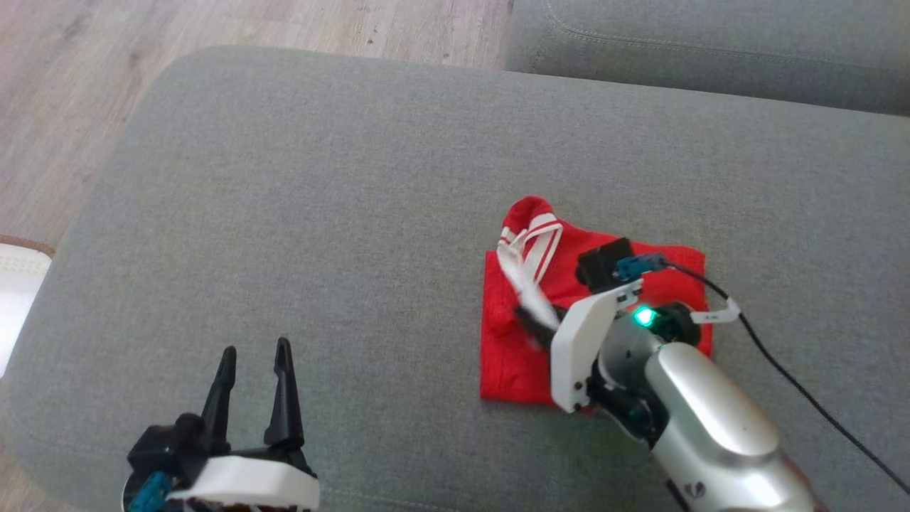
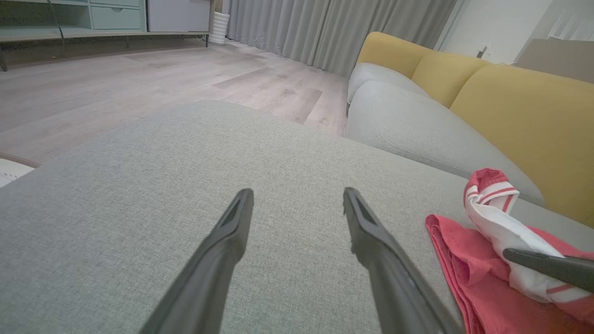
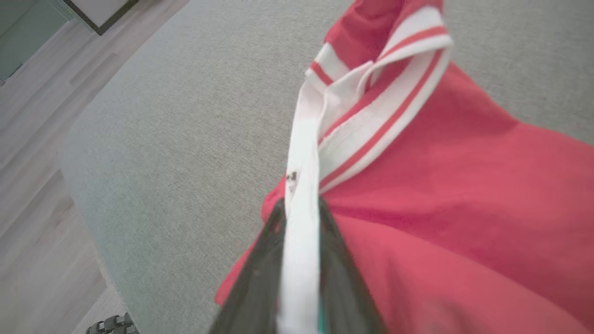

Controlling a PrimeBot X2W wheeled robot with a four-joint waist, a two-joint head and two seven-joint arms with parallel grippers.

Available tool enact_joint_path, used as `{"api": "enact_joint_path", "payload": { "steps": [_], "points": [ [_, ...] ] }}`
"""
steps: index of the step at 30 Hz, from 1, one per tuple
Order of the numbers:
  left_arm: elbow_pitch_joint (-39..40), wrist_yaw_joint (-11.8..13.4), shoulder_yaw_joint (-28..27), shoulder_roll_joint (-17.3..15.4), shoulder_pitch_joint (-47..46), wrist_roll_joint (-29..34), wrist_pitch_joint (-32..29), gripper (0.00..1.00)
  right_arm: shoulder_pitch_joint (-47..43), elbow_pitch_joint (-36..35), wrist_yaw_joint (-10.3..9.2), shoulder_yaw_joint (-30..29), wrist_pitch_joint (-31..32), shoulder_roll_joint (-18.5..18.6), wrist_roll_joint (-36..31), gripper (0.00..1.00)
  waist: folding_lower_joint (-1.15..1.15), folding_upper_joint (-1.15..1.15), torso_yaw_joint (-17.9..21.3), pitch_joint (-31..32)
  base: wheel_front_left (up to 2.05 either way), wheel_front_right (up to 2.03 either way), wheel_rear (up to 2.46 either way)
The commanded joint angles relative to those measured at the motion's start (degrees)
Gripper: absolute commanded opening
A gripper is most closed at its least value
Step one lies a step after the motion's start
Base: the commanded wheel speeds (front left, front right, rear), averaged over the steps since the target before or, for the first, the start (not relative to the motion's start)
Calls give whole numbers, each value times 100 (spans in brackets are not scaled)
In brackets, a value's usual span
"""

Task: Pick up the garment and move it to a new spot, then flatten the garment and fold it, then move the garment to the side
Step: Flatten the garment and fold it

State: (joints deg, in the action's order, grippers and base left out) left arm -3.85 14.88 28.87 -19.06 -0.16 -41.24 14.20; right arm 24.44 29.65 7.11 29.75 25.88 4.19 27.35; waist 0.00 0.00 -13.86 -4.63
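The garment (image 1: 522,363) is a red piece with a white, red-striped band, lying folded on the grey cushion (image 1: 320,178) right of centre. My right gripper (image 1: 532,323) is over it, fingers shut on the white band, which runs up between them to a raised red bunch at the far end. The right wrist view shows the band (image 3: 301,153) pinched between the dark fingers of that gripper (image 3: 299,206). My left gripper (image 1: 256,355) rests open at the lower left, well apart from the garment (image 2: 459,264), with nothing between its fingers (image 2: 232,232).
A second grey seat cushion (image 1: 711,43) lies at the far right, with yellow back cushions (image 2: 510,102) beyond. Wooden floor (image 1: 71,85) borders the cushion's left and far edges. A white object (image 1: 18,284) sits on the floor at the left. A black cable (image 1: 782,363) trails from my right wrist.
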Motion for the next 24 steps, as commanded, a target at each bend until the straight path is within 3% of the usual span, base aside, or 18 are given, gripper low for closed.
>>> {"api": "enact_joint_path", "payload": {
  "steps": [1, 10, 13, 24],
  "points": [
    [112, -32, -219, -31, -278, 88, 57, 100, 265, -193, 37, 171, -135, -129, 92, 100, 0, 0, 15, 2, 0, 0, 0],
    [111, -22, -259, -18, -235, 122, 65, 100, 180, -620, 37, 289, -656, -130, 340, 100, 0, 0, 212, 56, 0, 0, 0],
    [125, -21, -262, -21, -214, 131, 67, 100, 103, -857, 37, 21, -937, -128, 202, 100, 0, 0, 300, 75, 0, 0, 0],
    [64, -56, -129, 4, -442, 228, -12, 100, -544, -1480, 37, -1512, -2038, 30, -1264, 100, 0, 0, 657, 272, 0, 0, 0]
  ]
}}
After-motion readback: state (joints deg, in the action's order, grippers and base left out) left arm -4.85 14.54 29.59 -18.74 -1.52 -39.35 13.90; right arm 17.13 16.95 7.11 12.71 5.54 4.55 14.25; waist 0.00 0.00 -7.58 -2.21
